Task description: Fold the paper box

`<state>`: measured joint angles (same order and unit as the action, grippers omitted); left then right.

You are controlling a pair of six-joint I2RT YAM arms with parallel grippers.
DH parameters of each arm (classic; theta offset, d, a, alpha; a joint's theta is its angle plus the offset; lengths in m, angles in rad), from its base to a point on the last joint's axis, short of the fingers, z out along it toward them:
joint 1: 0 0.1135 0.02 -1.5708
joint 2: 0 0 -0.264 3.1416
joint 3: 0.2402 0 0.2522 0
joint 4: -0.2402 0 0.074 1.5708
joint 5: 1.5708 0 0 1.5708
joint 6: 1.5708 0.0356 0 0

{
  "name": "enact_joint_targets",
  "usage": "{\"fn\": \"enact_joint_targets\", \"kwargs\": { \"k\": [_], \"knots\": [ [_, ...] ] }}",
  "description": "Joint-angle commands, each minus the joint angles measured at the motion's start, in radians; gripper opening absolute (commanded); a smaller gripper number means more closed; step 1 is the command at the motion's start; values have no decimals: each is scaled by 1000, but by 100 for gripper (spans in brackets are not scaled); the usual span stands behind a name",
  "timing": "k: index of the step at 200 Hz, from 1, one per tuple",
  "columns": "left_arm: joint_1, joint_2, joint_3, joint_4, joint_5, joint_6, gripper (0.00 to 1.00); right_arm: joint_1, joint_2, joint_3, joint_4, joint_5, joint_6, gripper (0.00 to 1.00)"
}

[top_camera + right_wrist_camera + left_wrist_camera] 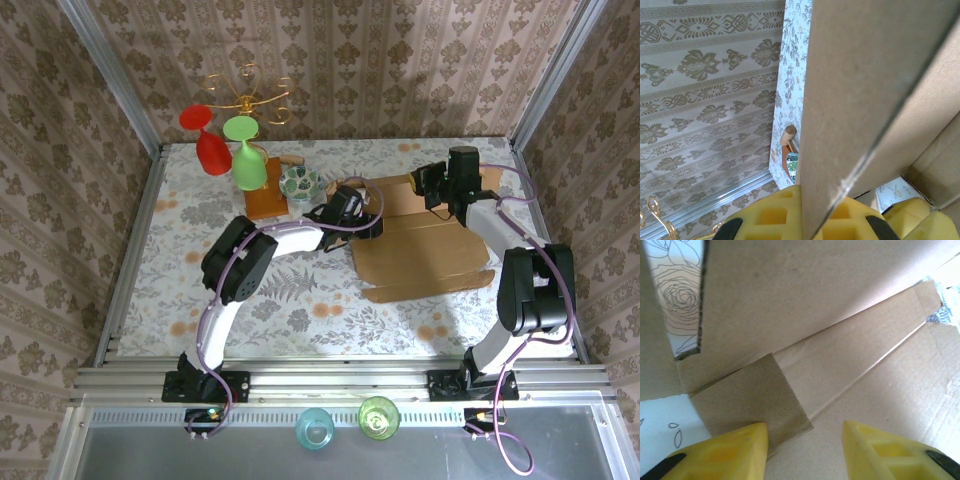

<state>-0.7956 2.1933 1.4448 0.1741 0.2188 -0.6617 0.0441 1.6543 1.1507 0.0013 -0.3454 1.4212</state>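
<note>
Right hand [840, 217] clamps a paper box [430, 250] panel; left hand [805, 442] half open, empty. Wooden board [266, 202] nearby.

The paper box [420, 250] lies on the table [300, 300]; wooden board [268, 203] just left.

The left arm bends at the elbow and reaches right, left tool [804, 435] with jaws apart. The right arm stretches forward, right tool [432, 187] pressed closed.
</note>
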Motion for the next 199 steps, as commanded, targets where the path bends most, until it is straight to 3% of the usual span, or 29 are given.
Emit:
{"fn": "enact_joint_targets", "kwargs": {
  "k": [1, 67, 95, 119, 140, 160, 199],
  "knots": [
    [-12, -75, -79, 87, 24, -6, 48, 17, 29, -21, -51, -14, 3, 0],
    [-11, -446, -301, 116, 97, -10, 64, 16, 21, -44, -13, 10, 7, 0],
    [8, -626, -418, 53, 123, 3, 64, 16, 21, -48, -6, 11, 7, 0],
    [81, -740, -477, -92, 105, 59, 58, 17, 15, -46, -7, 2, -2, 0],
    [194, -740, -481, -216, 86, 124, 49, 15, 6, -45, -29, -11, -29, 0],
    [272, -691, -466, -229, 78, 199, 44, 12, -8, -51, -52, -26, -49, 0],
    [309, -518, -316, -317, -18, 314, 35, 1, -32, -84, -64, -42, -68, 0]
  ]
}}
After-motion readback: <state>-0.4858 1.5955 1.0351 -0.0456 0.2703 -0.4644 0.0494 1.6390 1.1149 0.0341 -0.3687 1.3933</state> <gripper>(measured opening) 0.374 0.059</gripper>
